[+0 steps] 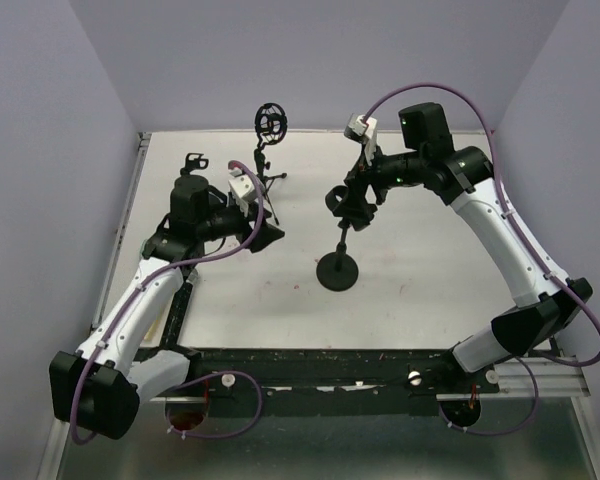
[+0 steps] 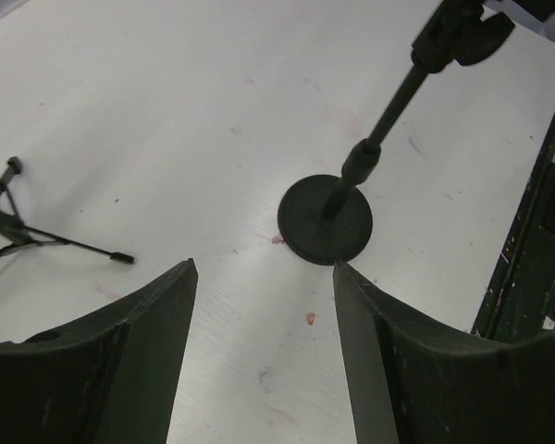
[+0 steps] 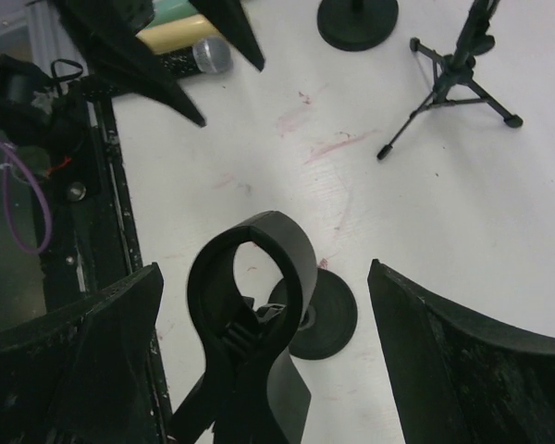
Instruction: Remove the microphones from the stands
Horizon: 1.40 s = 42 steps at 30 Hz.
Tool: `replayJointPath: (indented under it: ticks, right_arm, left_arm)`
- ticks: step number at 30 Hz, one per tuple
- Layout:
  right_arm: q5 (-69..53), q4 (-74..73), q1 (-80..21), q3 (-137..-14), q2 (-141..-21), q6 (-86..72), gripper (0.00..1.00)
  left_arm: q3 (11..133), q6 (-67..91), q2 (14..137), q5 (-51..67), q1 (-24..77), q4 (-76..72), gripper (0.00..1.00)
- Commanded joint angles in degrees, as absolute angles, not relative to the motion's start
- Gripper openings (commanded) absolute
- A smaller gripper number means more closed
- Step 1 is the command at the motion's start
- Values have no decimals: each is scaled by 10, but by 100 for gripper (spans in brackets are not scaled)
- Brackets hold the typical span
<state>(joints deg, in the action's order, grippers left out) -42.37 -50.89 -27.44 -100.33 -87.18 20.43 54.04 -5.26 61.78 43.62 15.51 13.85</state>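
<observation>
The black stand with a round base (image 1: 338, 272) stands mid-table; it also shows in the left wrist view (image 2: 326, 222). Its ring clip (image 3: 254, 277) is empty, with the base (image 3: 328, 319) below it. My right gripper (image 1: 348, 205) is open, its fingers either side of the clip (image 3: 265, 270) without touching it. The microphone (image 3: 199, 57), with a silver grille and a pale yellow body, lies near the table's near edge, beyond the left gripper's fingers (image 3: 120, 51). I cannot see it in the top view. My left gripper (image 1: 265, 232) is open and empty above the table (image 2: 264, 265).
A small tripod stand (image 1: 268, 175) with a round shock mount (image 1: 271, 120) stands at the back; its legs show in the wrist views (image 2: 37, 239) (image 3: 453, 79). Another round black base (image 3: 356, 23) sits beside it. A black rail with cables (image 3: 69, 166) runs along the near edge.
</observation>
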Motion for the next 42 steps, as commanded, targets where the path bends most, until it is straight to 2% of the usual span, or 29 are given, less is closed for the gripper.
replayJointPath:
  ticks: [1,7,9,18,22,26,28,29,31,32,34,37,39,42]
  right_arm:
    - [-325,-523,-277,-1022,-884,211,93]
    - [-306,-558,-276,-1034,-891,206,65]
    - [-304,-560,-276,-1022,-882,198,60]
    - [-282,-531,-274,-998,-853,169,57]
    - [-285,-538,-272,-1012,-857,163,57]
    - [-291,-542,-272,-1020,-865,158,56]
    - [-291,-542,-272,-1023,-868,153,56]
    - [-289,-541,-271,-1025,-870,149,56]
    - [-287,-535,-268,-1028,-874,142,56]
    - [-286,-529,-266,-1028,-875,137,56]
    - [-275,-513,-258,-1029,-879,112,54]
    - [-255,-462,-239,-1019,-878,42,31]
    - [-237,-436,-233,-1010,-882,2,19]
    - [-236,-436,-229,-1007,-904,-65,7]
  left_arm:
    - [513,-36,651,475,213,-31,70]
    - [503,-10,764,493,283,-198,70]
    - [483,-8,791,505,294,-276,70]
    - [507,6,917,552,341,-346,65]
    - [519,-75,947,486,359,-297,57]
    - [523,-54,976,480,363,-350,52]
    - [537,-58,983,480,369,-350,46]
    - [545,-60,986,481,372,-348,37]
    - [555,-69,987,482,374,-326,10]
    - [555,-72,981,474,374,-315,0]
    - [548,-83,956,455,373,-285,0]
    - [527,-110,880,356,373,-202,0]
    - [515,-122,833,271,373,-152,0]
    - [484,-112,783,131,374,-127,0]
